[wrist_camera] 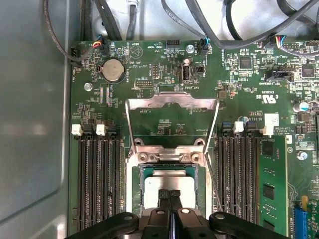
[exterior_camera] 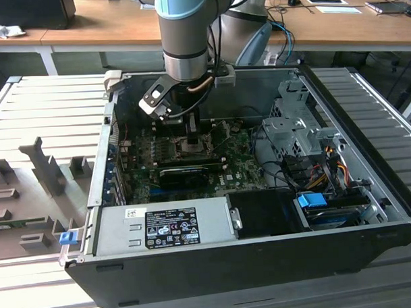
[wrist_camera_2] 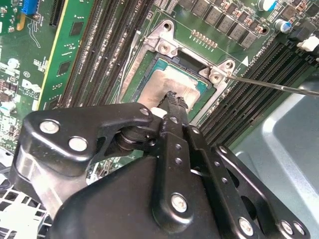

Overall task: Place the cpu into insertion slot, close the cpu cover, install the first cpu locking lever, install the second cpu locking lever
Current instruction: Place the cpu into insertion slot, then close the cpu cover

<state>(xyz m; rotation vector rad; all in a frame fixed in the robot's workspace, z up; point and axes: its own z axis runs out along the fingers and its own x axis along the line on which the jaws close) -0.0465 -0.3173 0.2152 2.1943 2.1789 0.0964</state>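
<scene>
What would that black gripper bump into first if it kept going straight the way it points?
Most likely the cpu. The gripper points at its silver top, which lies in the insertion slot, and the cpu cover is open, out of the line. Whether the tips already touch the cpu is unclear.

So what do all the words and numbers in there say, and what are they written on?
On the power supply box, the big label: print too small to read.
On the green motherboard, the white lettering: too small and blurred to read.
On the motherboard, the small white sticker: blurred, cannot be read.
So no text can be quoted for sure.
</scene>
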